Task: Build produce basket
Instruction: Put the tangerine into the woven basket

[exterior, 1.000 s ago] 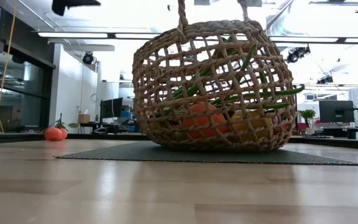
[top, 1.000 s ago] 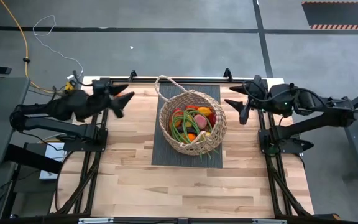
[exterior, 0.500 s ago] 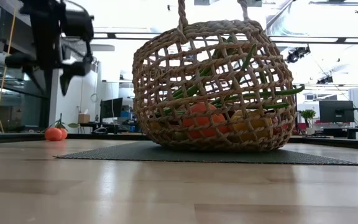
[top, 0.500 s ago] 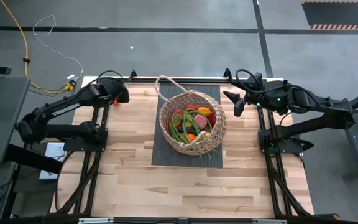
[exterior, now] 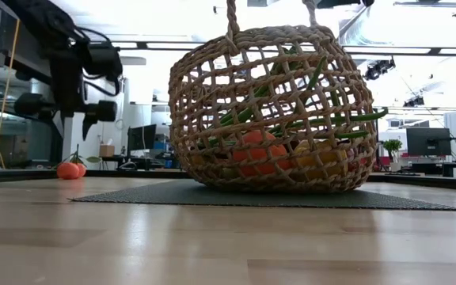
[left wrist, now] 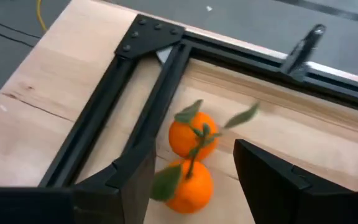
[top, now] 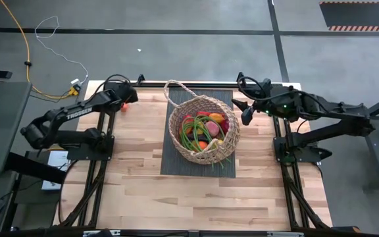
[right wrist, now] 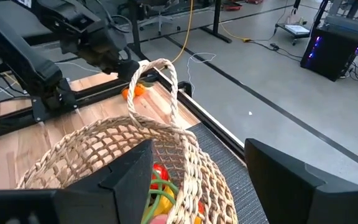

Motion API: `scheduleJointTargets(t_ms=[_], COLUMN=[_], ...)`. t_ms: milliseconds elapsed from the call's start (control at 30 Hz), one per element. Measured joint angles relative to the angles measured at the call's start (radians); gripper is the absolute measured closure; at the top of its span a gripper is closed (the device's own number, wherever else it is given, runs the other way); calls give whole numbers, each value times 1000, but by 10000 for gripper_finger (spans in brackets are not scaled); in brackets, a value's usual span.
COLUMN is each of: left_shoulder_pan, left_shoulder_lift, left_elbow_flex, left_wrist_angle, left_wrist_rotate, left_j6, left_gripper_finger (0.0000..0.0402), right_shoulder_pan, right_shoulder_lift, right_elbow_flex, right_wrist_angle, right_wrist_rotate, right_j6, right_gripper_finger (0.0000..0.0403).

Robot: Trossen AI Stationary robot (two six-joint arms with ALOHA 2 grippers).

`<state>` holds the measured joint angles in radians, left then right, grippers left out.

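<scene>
The round wicker basket (top: 204, 128) stands on a dark mat (top: 176, 161) at the table's middle. It holds produce: green bean stalks (top: 191, 136), an orange fruit (exterior: 253, 152), and red and yellow pieces (top: 217, 122). Two leafy oranges on one stem (left wrist: 188, 163) lie on the wood at the far left corner. My left gripper (left wrist: 191, 186) (top: 125, 100) slants down over them, open, with a finger on either side of the nearer orange and clear of it. My right gripper (top: 244, 113) (right wrist: 197, 186) hovers open just right of the basket.
The black frame rail and its corner bracket (left wrist: 148, 37) run close beside the oranges. The basket's loop handle (right wrist: 157, 87) stands up at its far left side. Bare wood (top: 196, 197) stretches from the mat to the table's near edge.
My left gripper has swung away from the basket toward the table's far left corner. It has dropped and tipped downward over the two oranges. My right gripper has edged a little toward the basket. The basket and its produce have stayed put.
</scene>
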<state>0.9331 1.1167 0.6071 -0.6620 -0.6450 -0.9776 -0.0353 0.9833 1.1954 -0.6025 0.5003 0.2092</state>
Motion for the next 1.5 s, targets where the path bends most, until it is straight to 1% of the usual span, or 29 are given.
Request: scheduleJointTargets(t_ms=[133, 300, 467, 667, 867, 1100, 1133, 1367, 1500], left_shoulder_pan=[33, 36, 35, 35, 35, 27, 23, 20, 19], left_shoulder_lift=[65, 124, 154, 157, 157, 158, 158, 156, 113], left_elbow_flex=[0, 0, 0, 0, -5, -6, -6, -6, -6], left_wrist_angle=[89, 110, 119, 119, 106, 114, 114, 112, 120], left_wrist_rotate=[7, 29, 33, 16, 5, 7, 6, 13, 41], left_j6=[40, -11, -25, -67, -59, 0, 8, 50, 72], left_gripper_finger=[208, 222, 234, 254, 301, 387, 394, 400, 401], right_shoulder_pan=[0, 0, 0, 0, 0, 0, 0, 0, 0], right_shoulder_lift=[1, 1, 1, 1, 1, 1, 1, 1, 1], right_elbow_flex=[0, 0, 0, 0, 0, 0, 0, 0, 0], right_wrist_angle=[-1, -3, -8, -8, -8, -8, -8, -8, -8], right_wrist_rotate=[0, 0, 0, 0, 1, 1, 1, -7, -8], right_j6=[0, 20, 21, 25, 26, 35, 44, 53, 56], right_gripper_finger=[160, 160, 160, 160, 160, 160, 160, 160, 160])
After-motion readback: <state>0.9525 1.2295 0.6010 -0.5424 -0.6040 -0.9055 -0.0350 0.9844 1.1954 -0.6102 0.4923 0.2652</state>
